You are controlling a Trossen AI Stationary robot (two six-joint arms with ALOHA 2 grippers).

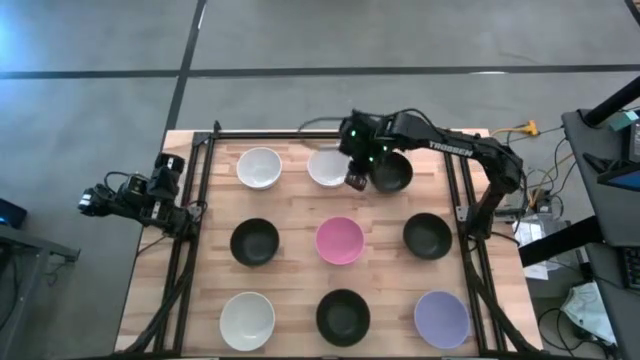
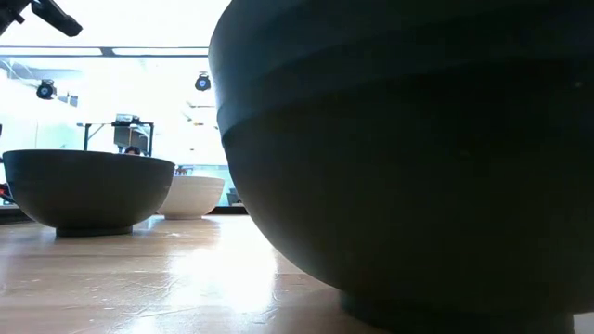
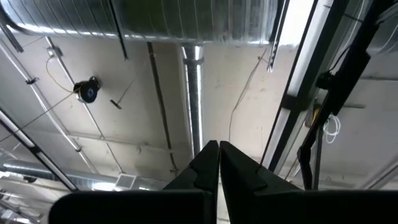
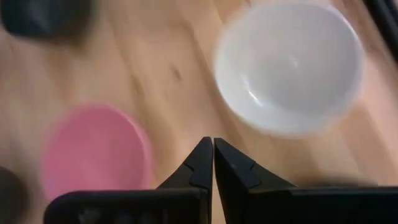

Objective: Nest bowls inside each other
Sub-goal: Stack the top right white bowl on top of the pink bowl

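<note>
Nine bowls stand on their bases in three rows on the wooden table. In the far row are a white bowl (image 1: 259,167), a white bowl (image 1: 325,166) (image 4: 289,65) and a black bowl (image 1: 393,174). In the middle row are a black bowl (image 1: 254,241), the pink bowl (image 1: 340,240) (image 4: 93,155) and a black bowl (image 1: 427,236). In the near row are a white bowl (image 1: 247,320), a black bowl (image 1: 343,316) (image 2: 408,158) and the lavender bowl (image 1: 441,318). My right gripper (image 1: 355,181) (image 4: 212,146) is shut and hovers between the far middle white bowl and the far right black bowl. My left gripper (image 1: 100,200) (image 3: 219,149) is shut, parked off the table's left edge and pointing at the ceiling.
A dark metal frame (image 1: 200,160) runs along the table's left, far and right sides. Bare wood shows between the bowls. The right arm (image 1: 460,148) reaches in over the far right corner. In the low view, a black bowl (image 2: 88,190) and a white bowl (image 2: 195,195) stand farther back.
</note>
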